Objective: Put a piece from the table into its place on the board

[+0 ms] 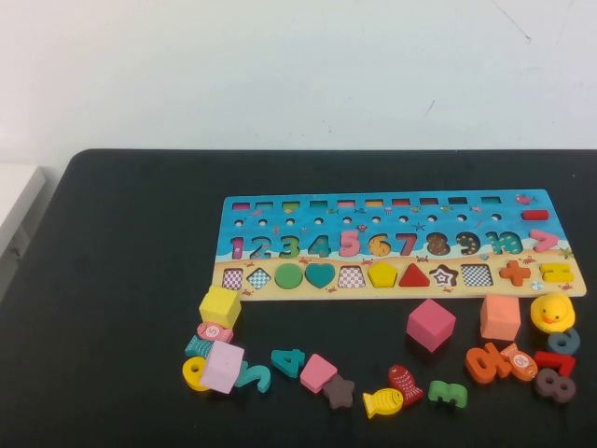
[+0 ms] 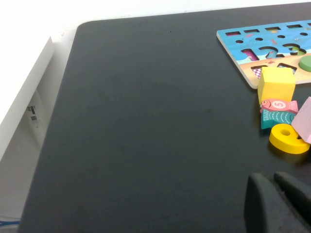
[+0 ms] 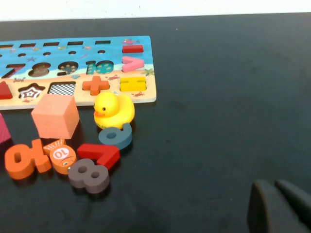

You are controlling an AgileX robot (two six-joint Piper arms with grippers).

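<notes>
Over on the near left of the table [image 1: 112, 280], the left gripper [image 2: 271, 177] hangs low above bare black surface, short of the loose pieces; its two dark fingers sit pressed together with nothing between them.

Just right of it lies the first cluster: a yellow cube [image 1: 219, 306] touching the near left corner of the board [image 1: 280, 210], a small pink fish [image 1: 214, 331] and a teal fish [image 2: 277, 118] against the cube's near side, then a yellow ring [image 2: 289, 138] and a lilac cube [image 1: 222, 366].

The board lies flat across the middle, its long side running left to right, numbers on the blue band and shape slots along the tan strip nearest me. The piece [image 1: 381, 273], the yellow pentagon, sits in that strip, level in its slot, between a checkered empty slot on its left and a red triangle [image 1: 413, 274] on its right.

Nearer than the board, a magenta cube [image 1: 430, 324] stands alone. Further right a salmon cube [image 1: 501, 317] sits just beside a yellow duck [image 1: 551, 313], which touches the board's near right corner. Orange, red, blue and grey numbers crowd just near of those two.

On the near right, the right gripper [image 3: 274, 184] hovers above bare table, well apart from the duck, fingers closed and holding nothing.
</notes>
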